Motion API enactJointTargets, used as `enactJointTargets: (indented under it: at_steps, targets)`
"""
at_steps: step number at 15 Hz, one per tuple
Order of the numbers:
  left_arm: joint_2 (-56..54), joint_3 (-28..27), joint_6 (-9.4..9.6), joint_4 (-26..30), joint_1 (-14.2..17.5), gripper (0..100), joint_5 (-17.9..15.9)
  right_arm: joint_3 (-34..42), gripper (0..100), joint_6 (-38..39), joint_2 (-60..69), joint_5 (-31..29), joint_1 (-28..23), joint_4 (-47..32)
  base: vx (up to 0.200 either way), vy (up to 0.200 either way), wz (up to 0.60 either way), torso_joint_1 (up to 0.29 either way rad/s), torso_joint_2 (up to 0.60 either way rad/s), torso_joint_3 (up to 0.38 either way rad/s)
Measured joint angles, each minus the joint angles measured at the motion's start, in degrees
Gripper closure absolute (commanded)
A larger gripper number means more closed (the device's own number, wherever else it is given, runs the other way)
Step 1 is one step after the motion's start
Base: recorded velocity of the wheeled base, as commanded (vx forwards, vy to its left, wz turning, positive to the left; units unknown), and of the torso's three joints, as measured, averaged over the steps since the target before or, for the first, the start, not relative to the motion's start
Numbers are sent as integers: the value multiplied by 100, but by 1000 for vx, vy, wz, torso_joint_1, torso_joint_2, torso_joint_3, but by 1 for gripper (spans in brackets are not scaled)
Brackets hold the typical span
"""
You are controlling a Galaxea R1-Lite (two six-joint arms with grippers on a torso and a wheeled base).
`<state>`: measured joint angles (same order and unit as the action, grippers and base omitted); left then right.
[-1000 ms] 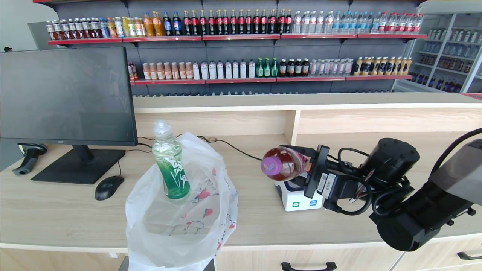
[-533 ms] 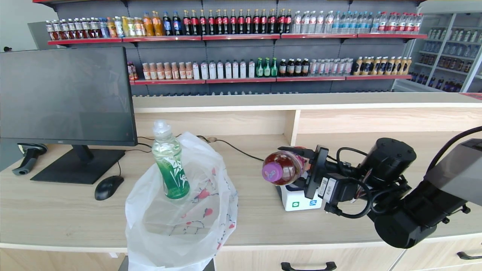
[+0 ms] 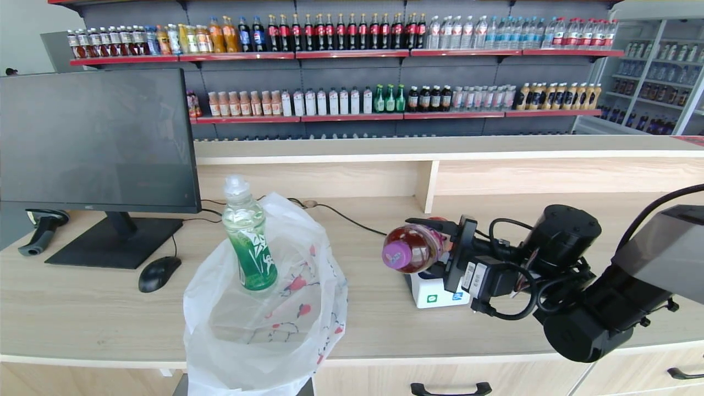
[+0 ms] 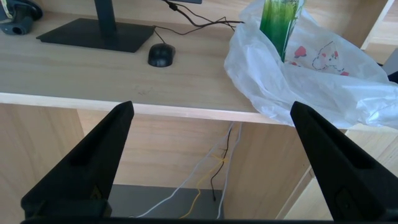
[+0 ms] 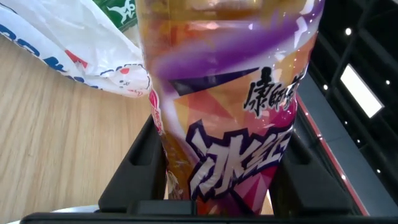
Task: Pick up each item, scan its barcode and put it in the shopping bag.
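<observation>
My right gripper [image 3: 434,242] is shut on a brown tea bottle [image 3: 413,248] with a purple cap, held lying sideways just above the white barcode scanner [image 3: 435,290]. The right wrist view shows the same tea bottle [image 5: 230,106] with its purple and orange label clamped between the black fingers [image 5: 134,165]. A white plastic shopping bag [image 3: 269,313] with red prints stands open at the counter's front edge. A green bottle [image 3: 246,236] stands upright at the bag. My left gripper [image 4: 211,162] hangs open in front of the counter edge, its fingers [image 4: 87,162] wide apart and empty.
On the left of the wooden counter [image 3: 82,308] stand a dark monitor [image 3: 96,143], a black mouse [image 3: 158,273] and a handheld scanner [image 3: 41,231]. A cable [image 3: 341,214] runs across the counter. Shelves of drinks [image 3: 352,66] line the back wall.
The right arm has barely moved with the tea bottle, keeping it over the white scanner. The bag and green bottle have stayed put.
</observation>
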<state>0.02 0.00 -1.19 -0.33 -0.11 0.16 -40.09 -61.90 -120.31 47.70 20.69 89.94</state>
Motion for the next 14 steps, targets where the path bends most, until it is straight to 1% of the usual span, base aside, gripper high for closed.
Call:
enactJointTargets:
  at_steps: [4, 6, 7, 8, 10, 12, 13, 14]
  targets:
    - [0, 0, 0, 1, 0, 0, 0, 27, 100, -23, 74, 0, -110, 0, 0, 0, 0, 0, 0, 0]
    - [0, 0, -2, 1, 1, 0, 0, 16, 100, 262, 188, -104, -132, -2, 0, 0, 0, 0, 0, 0]
    - [0, 0, -2, 1, 1, 0, 0, -11, 100, 464, 272, -332, -132, 2, 0, 0, 0, 0, 0, 0]
    - [0, 0, 0, 0, 1, 0, 0, -20, 100, 752, 366, -778, -106, 0, 0, 0, 0, 0, 0, 0]
    - [0, 0, 0, 1, 1, 0, 0, -9, 100, 1081, 510, -1136, 10, -2, 0, 0, 0, 0, 0, 0]
    - [0, 0, 0, 1, 4, 0, 0, -54, 100, 1651, 628, -1699, 221, -4, 0, 0, 0, 0, 0, 0]
    - [0, 0, 0, 1, 4, 0, 0, -102, 100, 1886, 686, -2009, 329, 0, 0, 0, 0, 0, 0, 0]
    - [0, 0, -2, 1, 4, 0, 0, -133, 100, 2211, 738, -2521, 491, -2, 0, 0, 0, 0, 0, 0]
